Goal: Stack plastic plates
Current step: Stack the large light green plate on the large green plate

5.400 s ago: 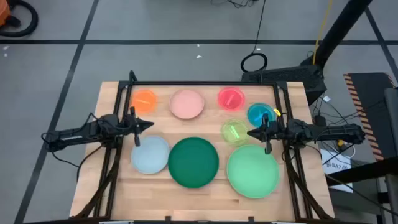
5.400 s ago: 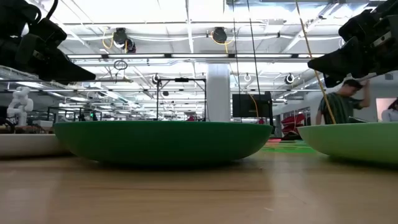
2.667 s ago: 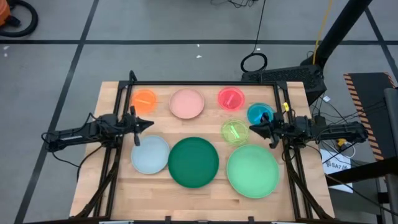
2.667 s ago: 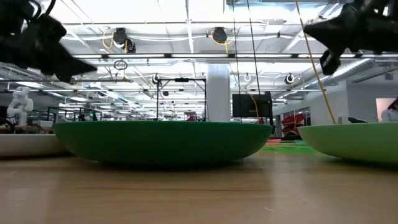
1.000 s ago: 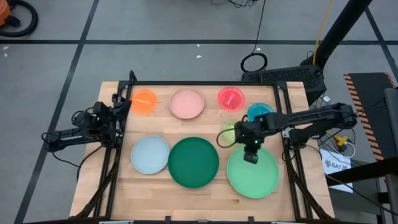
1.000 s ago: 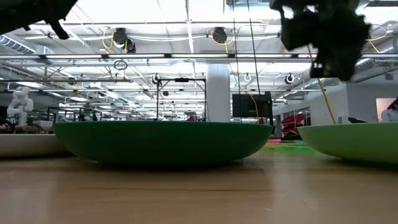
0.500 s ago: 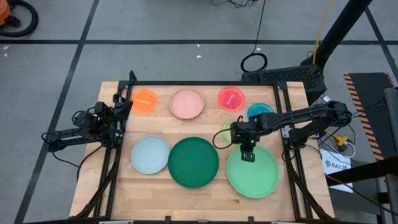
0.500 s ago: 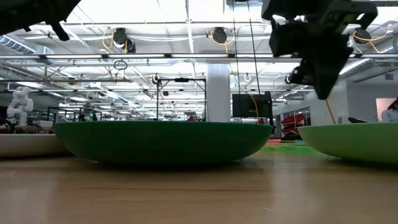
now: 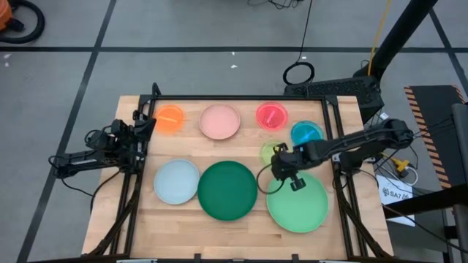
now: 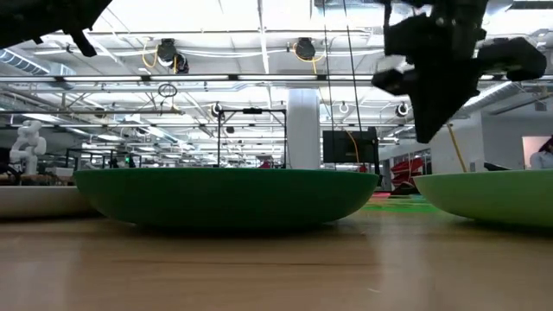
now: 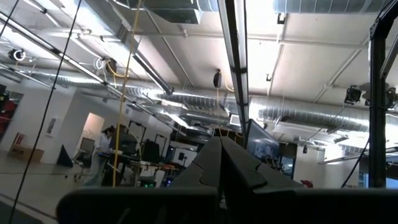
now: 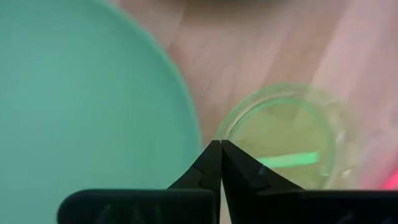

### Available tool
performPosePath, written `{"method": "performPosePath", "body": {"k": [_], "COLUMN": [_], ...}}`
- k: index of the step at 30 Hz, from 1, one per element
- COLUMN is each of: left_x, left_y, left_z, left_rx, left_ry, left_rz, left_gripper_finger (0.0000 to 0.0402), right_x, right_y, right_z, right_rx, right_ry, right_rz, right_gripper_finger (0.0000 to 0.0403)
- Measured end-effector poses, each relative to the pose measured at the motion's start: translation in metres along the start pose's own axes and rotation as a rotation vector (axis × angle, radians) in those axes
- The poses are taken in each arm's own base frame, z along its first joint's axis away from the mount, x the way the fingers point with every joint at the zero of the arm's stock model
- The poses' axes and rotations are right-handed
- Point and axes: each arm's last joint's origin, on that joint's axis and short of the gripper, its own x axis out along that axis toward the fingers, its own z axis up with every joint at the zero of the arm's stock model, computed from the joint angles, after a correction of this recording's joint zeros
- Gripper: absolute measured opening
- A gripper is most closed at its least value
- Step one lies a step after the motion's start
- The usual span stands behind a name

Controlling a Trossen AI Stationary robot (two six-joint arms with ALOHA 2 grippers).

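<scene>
Eight round plates lie flat on the wooden table: orange [image 9: 170,118], pink [image 9: 220,121], red-pink [image 9: 271,115] and blue [image 9: 306,133] toward the far edge, yellow-green [image 9: 269,151] partly under my right arm, and pale blue [image 9: 176,181], dark green [image 9: 227,190] and light green [image 9: 297,201] toward the near edge. My right gripper [image 9: 284,174] [image 12: 219,146] is shut and points down. It hangs in the air [image 10: 426,134] over the gap between the light green plate [image 12: 87,106] and the yellow-green plate [image 12: 283,140]. My left gripper [image 9: 145,124] [image 11: 219,142] is shut, raised at the table's left edge.
A black frame [image 9: 241,98] runs along the table's far edge and down both sides. Bare wood [image 9: 241,232] shows along the near edge. In the low view the dark green plate [image 10: 226,194] fills the middle, with the light green plate [image 10: 492,194] to its right.
My right gripper has come down toward the plates and shifted a little toward the table's left, turning at the wrist; it stays shut. The plates have kept still, and my left arm has risen.
</scene>
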Motion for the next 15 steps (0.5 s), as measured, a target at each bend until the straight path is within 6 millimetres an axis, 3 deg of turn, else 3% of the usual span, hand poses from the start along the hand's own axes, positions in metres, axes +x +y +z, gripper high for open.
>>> {"method": "performPosePath", "body": {"k": [7,11,15], "left_x": [0.0,0.0,0.0], "left_y": [0.0,0.0,0.0], "left_z": [-0.001,0.0,0.001], "left_rx": [0.02,0.036,0.035], "left_ry": [0.005,0.001,-0.014], "left_rz": [0.001,0.005,0.006], "left_gripper_finger": [0.0005,0.0005,0.0005], "right_x": [-0.019,-0.011,-0.001], "right_y": [-0.004,-0.018,-0.019], "right_z": [0.042,0.063,0.066], "right_rx": [0.161,0.292,0.296], "right_ry": [-0.005,0.103,0.31], "right_rz": [-0.123,-0.113,-0.023], "right_gripper_finger": [0.0001,0.0001,0.0001]}}
